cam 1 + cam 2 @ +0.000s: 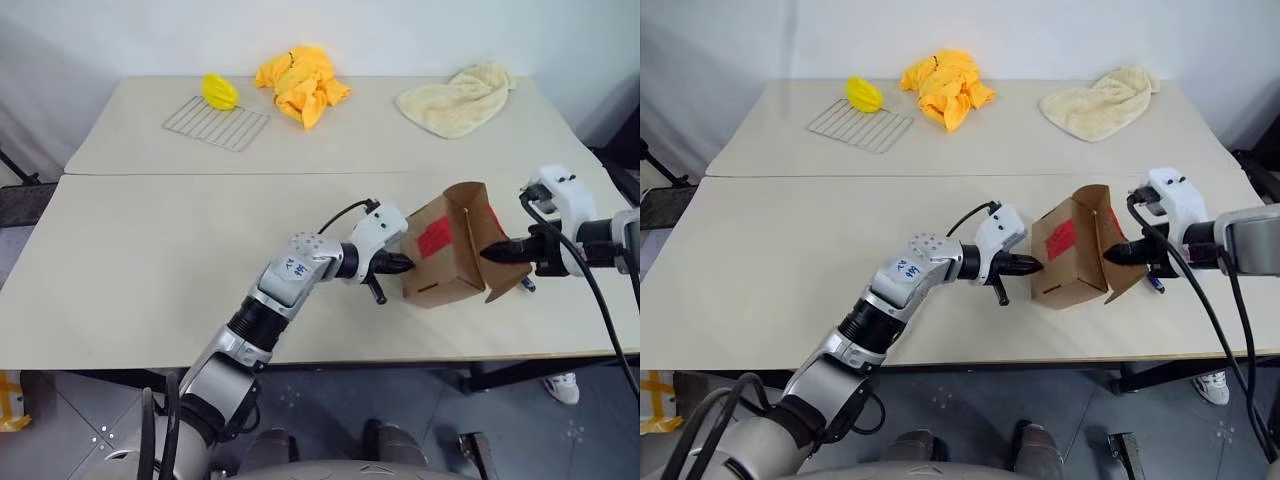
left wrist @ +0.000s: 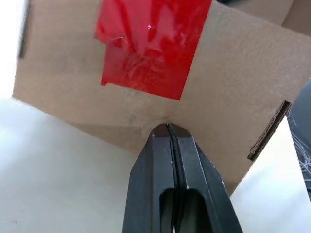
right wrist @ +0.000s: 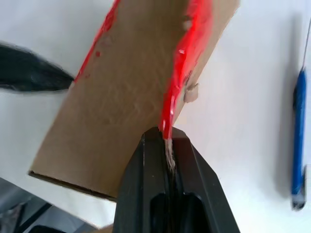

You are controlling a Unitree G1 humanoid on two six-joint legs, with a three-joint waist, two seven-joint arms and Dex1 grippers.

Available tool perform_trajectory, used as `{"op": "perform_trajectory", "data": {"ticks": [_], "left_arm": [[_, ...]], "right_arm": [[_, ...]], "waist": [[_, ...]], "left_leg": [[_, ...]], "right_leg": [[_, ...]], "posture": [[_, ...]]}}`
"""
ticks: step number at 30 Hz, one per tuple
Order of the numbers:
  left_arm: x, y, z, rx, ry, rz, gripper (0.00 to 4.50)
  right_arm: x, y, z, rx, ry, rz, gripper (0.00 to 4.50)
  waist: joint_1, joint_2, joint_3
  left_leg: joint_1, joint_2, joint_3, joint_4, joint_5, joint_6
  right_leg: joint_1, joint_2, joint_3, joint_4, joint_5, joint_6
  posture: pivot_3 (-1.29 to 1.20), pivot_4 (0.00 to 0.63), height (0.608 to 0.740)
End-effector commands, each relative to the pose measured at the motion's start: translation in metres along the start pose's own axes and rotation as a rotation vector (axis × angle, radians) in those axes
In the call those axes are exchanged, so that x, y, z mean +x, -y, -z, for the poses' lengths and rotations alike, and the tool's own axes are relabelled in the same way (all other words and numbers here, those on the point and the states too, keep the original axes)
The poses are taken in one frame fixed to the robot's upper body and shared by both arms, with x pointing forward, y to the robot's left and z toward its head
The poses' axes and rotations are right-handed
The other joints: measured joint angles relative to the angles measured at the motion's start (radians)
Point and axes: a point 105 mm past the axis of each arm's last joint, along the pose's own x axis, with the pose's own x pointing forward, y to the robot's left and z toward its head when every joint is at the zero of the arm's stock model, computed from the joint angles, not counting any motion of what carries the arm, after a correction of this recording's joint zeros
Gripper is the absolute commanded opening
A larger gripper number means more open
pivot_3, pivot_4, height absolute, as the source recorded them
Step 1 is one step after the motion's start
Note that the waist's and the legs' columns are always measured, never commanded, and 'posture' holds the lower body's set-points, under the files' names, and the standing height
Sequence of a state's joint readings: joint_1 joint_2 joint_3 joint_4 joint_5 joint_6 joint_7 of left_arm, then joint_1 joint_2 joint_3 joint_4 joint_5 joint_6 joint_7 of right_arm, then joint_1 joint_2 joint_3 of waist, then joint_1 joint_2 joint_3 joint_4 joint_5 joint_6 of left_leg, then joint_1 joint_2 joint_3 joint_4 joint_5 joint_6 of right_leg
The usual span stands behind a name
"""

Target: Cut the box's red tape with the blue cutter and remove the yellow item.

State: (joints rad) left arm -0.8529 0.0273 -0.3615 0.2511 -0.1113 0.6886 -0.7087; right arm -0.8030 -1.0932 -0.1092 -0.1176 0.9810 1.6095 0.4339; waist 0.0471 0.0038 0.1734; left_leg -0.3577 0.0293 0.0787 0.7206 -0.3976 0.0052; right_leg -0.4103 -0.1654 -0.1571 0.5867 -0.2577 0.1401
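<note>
The brown box (image 1: 447,275) is tipped up off the table near its front right, one flap (image 1: 478,212) standing open. The red tape (image 1: 433,238) sits on the face turned toward me, and a strip of it runs along the flap edge (image 3: 187,63). My left gripper (image 1: 408,264) is shut, its tips pressed against the box face just below the tape (image 2: 150,48). My right gripper (image 1: 487,254) is shut on the flap's edge from the other side. The blue cutter (image 3: 299,141) lies on the table beside the right gripper. The box's inside is hidden, and the yellow item is in view.
On the far table lie a wire rack (image 1: 216,123) with a yellow lump (image 1: 220,91) on its corner, a crumpled yellow cloth (image 1: 300,82) and a cream towel (image 1: 458,98). The table's front edge (image 1: 330,358) runs close below the box.
</note>
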Motion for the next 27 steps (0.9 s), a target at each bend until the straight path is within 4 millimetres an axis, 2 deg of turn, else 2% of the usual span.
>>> {"op": "perform_trajectory", "data": {"ticks": [1, 6, 11, 14, 21, 27], "left_arm": [[0.014, 0.021, -0.008, 0.028, 0.021, 0.061, 0.0], [0.016, 0.021, -0.004, 0.017, 0.026, 0.047, 0.0], [0.02, 0.018, -0.007, 0.008, 0.041, 0.03, 0.0], [0.02, 0.014, -0.006, 0.006, 0.043, 0.018, 0.0], [0.01, 0.001, -0.001, -0.003, 0.036, -0.021, 0.0], [-0.007, -0.01, 0.003, -0.034, 0.036, -0.068, 0.0]], "right_arm": [[-0.001, -0.015, -0.003, -0.061, -0.014, -0.051, 0.04], [0.0, -0.021, -0.001, -0.083, -0.029, -0.062, 0.04], [-0.001, -0.017, 0.01, -0.069, -0.07, -0.042, 0.04], [0.001, -0.016, 0.01, -0.064, -0.071, -0.032, 0.04], [0.005, -0.013, 0.008, -0.066, -0.078, -0.003, 0.04], [0.002, -0.007, 0.01, -0.09, -0.105, 0.05, 0.04]], "waist": [[0.006, 0.0, 0.0], [0.007, 0.0, 0.0], [0.01, 0.0, 0.0], [0.008, 0.0, 0.0], [0.002, 0.0, 0.0], [-0.001, 0.0, 0.0]], "left_leg": [[-0.001, 0.0, 0.0, 0.0, 0.0, 0.0], [-0.001, 0.0, -0.001, 0.0, 0.0, 0.0], [-0.002, 0.0, -0.001, 0.0, 0.0, 0.0], [-0.002, 0.0, -0.001, 0.0, 0.0, 0.0], [-0.002, 0.0, -0.001, 0.0, 0.0, 0.0], [-0.001, 0.0, -0.001, 0.0, 0.0, 0.0]], "right_leg": [[0.0, 0.0, 0.0, 0.0, 0.0, 0.0], [-0.001, 0.0, -0.001, -0.001, 0.0, 0.0], [0.0, 0.0, -0.002, -0.001, 0.0, 0.0], [0.0, 0.0, -0.002, -0.001, 0.0, 0.0], [-0.001, 0.0, -0.002, -0.001, 0.0, 0.0], [-0.001, 0.0, -0.001, -0.001, 0.0, 0.0]], "posture": [[0.0, 0.15, 0.74], [0.0, 0.15, 0.74], [0.0, 0.15, 0.74], [0.0, 0.15, 0.74], [0.0, 0.15, 0.74], [0.0, 0.15, 0.74]]}}
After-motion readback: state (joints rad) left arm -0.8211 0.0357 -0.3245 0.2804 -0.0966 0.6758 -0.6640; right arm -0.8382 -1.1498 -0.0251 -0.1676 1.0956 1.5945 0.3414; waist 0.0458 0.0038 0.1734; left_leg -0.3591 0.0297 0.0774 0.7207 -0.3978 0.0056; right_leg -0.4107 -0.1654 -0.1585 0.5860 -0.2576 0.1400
